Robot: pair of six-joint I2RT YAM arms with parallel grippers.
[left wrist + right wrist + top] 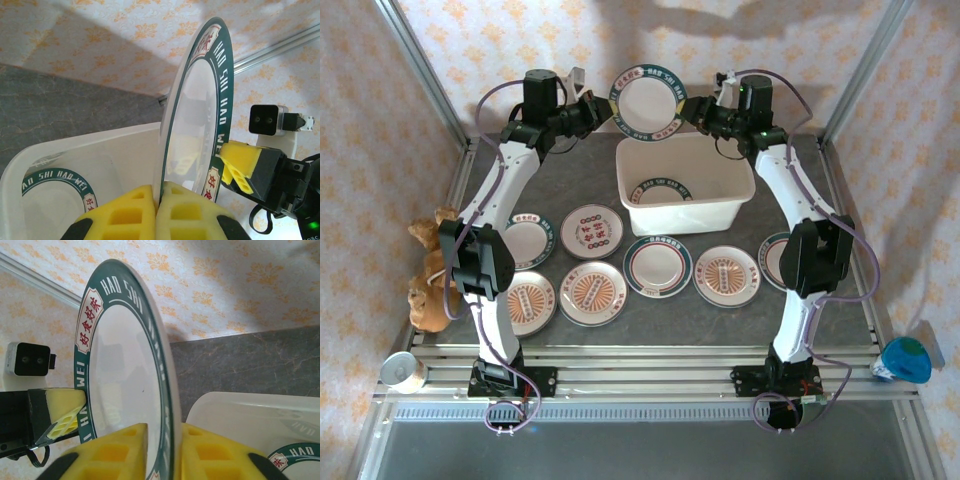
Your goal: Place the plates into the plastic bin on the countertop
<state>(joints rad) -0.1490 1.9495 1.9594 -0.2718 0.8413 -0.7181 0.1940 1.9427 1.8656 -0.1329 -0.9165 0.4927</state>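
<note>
Above the far rim of the plastic bin (685, 215), the left gripper (603, 108) clamps one edge of an upright teal-rimmed plate (647, 100) and the right gripper straddles the opposite edge. A second plate (665, 190) lies inside the bin. Other plates (657, 264) rest on the countertop (550, 160).

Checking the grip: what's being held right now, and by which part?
The teal-rimmed plate, upright: the left gripper clamps its rim at one edge; the right gripper straddles the rim at the opposite edge, but its grip cannot be confirmed.
</note>
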